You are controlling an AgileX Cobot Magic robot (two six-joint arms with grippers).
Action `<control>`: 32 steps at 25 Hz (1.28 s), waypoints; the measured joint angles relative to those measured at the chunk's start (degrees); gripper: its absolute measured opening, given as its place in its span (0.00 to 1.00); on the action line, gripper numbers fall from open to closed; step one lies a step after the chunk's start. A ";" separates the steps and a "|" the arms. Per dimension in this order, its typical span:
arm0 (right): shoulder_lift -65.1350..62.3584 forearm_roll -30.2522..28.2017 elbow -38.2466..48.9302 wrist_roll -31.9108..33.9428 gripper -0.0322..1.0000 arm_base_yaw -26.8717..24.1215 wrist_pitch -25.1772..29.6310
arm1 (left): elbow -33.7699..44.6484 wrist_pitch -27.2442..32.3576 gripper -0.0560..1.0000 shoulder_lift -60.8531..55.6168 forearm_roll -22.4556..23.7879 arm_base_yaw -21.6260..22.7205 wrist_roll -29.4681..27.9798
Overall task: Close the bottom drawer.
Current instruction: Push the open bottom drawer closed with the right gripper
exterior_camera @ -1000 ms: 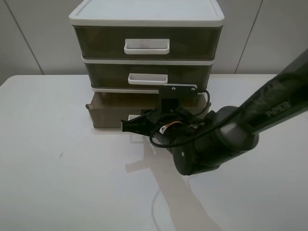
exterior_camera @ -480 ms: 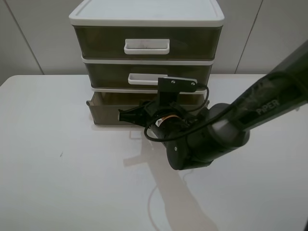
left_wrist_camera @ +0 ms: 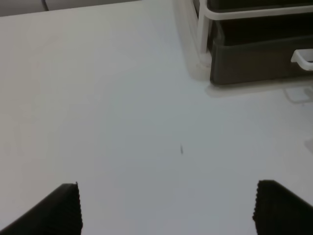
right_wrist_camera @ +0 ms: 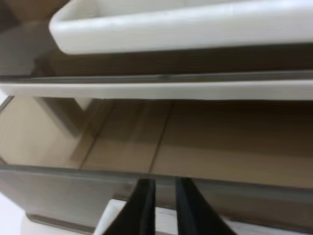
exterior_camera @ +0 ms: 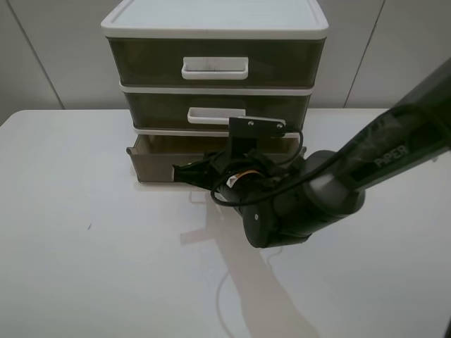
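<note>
The bottom drawer (exterior_camera: 151, 171), smoky-brown, stands partly pulled out of the white-framed unit (exterior_camera: 211, 21). My right gripper (exterior_camera: 181, 172) is shut and its fingertips press on the drawer's front, where the white handle sits, mostly hidden by the gripper. In the right wrist view the two dark fingers (right_wrist_camera: 143, 205) stand close together at the front wall of the bottom drawer (right_wrist_camera: 171, 137), whose inside shows nothing in it. My left gripper (left_wrist_camera: 171, 208) is open over bare table, apart from the bottom drawer (left_wrist_camera: 254, 61) and its handle (left_wrist_camera: 303, 58).
The middle drawer (exterior_camera: 211, 113) and the taller top drawer (exterior_camera: 215, 67) are shut above it. The white table (exterior_camera: 84, 246) runs out to the left and front. The right arm's dark body (exterior_camera: 303, 204) lies in front of the unit.
My right gripper has moved toward the unit, and the bottom drawer has slid a little way in. The left gripper is not shown earlier.
</note>
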 joint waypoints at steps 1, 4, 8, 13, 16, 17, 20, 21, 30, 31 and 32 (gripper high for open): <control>0.00 0.00 0.00 -0.43 0.05 0.00 0.05 | 0.00 0.00 0.73 0.00 0.00 0.00 0.00; 0.00 0.00 0.00 -1.91 0.05 -0.06 0.19 | 0.00 0.00 0.73 0.00 0.00 0.00 0.00; 0.00 0.00 0.00 -2.53 0.05 -0.95 -0.09 | 0.00 0.00 0.73 0.00 0.00 0.00 0.00; 0.00 0.05 0.00 -2.53 0.05 -1.34 -0.85 | 0.00 0.00 0.73 0.00 0.00 0.00 0.00; 0.00 0.05 0.00 -2.65 0.05 -1.34 -0.90 | 0.00 0.00 0.73 0.00 0.00 0.00 0.00; 0.00 0.05 0.00 -2.69 0.05 -1.34 -0.90 | 0.00 0.00 0.73 0.00 0.00 0.00 0.00; 0.00 0.05 -0.15 -2.69 0.05 -1.39 -0.75 | 0.00 0.00 0.73 0.00 0.00 0.00 0.00; 0.00 0.05 -0.26 -2.69 0.05 -1.39 -0.73 | 0.00 0.00 0.73 0.00 0.00 0.00 0.00; 2.92 -0.01 -1.84 -2.72 0.05 -1.39 -0.86 | 0.00 0.00 0.73 0.00 0.00 0.00 0.00; 3.18 -0.01 -2.12 -2.72 0.05 -1.39 -0.86 | 0.00 0.00 0.73 0.00 0.00 0.00 0.00; 3.49 -0.01 -2.52 -2.72 0.05 -1.39 -0.86 | 0.00 0.00 0.73 0.00 0.00 0.00 0.00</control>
